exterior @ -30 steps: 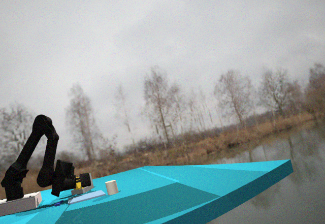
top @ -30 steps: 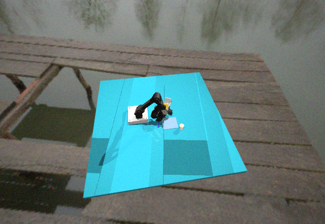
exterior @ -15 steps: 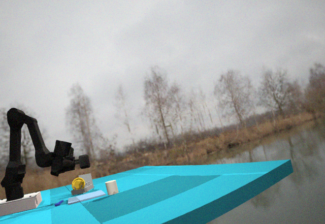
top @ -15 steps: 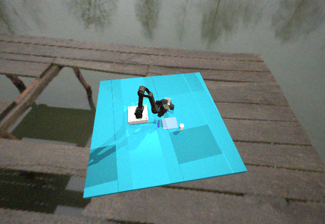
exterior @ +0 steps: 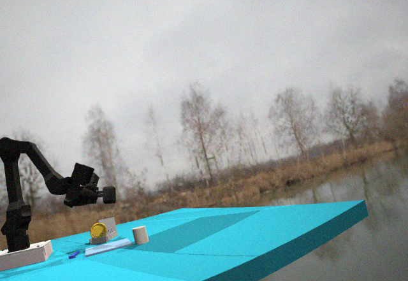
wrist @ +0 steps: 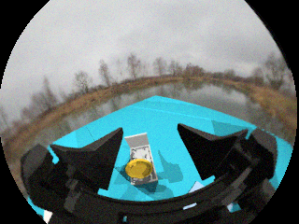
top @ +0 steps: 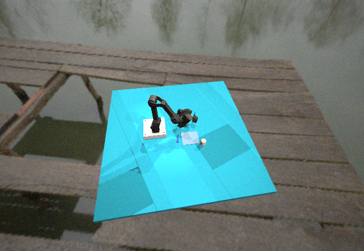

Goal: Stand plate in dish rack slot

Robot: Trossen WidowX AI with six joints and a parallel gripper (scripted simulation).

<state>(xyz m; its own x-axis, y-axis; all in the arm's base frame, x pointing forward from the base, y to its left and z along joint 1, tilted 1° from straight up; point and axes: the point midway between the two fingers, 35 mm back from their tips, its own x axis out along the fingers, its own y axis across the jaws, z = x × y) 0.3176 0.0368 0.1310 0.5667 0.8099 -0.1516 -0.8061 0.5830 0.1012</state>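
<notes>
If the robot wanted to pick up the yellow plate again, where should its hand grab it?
I'd have the hand come down from above and pinch the plate by its top rim, one finger on each flat face. The plate stands on edge in the rack, so its upper part sticks up free, while its bottom sits down in the rack.

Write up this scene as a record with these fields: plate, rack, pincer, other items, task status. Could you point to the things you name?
Plate: yellow, upright in the rack (exterior: 99, 230) (wrist: 139, 168)
Rack: grey, with a taller panel at one end (exterior: 110, 227) (wrist: 136, 140)
Pincer: open, raised above the rack, holding nothing (top: 187, 122) (exterior: 109, 195) (wrist: 150, 127)
Other items: pale blue slab (top: 190, 138) (exterior: 108, 247), cream cylinder (top: 203, 142) (exterior: 140, 235), small blue object (top: 177, 139) (exterior: 74, 255)
Task status: plate released and arm clear; seemingly done, though exact slot unclear
</notes>
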